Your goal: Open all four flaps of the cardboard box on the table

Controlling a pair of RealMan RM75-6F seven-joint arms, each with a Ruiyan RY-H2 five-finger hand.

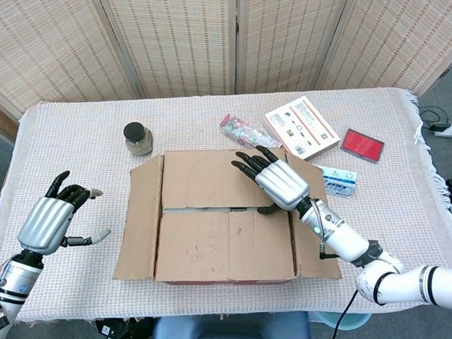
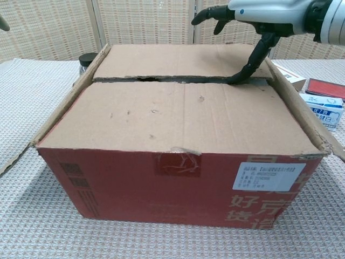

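The cardboard box (image 1: 224, 214) with red sides (image 2: 178, 183) stands mid-table. Its left side flap (image 1: 138, 218) and right side flap (image 1: 316, 248) are folded outward. The far flap (image 1: 204, 178) and near flap (image 1: 222, 245) lie flat, meeting at a seam (image 2: 161, 79). My right hand (image 1: 275, 181) hovers over the far flap's right end with fingers spread. Its thumb (image 2: 249, 65) dips into the seam there. My left hand (image 1: 52, 218) floats open over the cloth, left of the box and apart from it.
A dark-lidded jar (image 1: 137, 138) stands behind the box's left corner. A snack packet (image 1: 247, 131), a white and orange carton (image 1: 301, 127), a red case (image 1: 361, 145) and a small blue and white box (image 1: 337, 180) lie at the back right.
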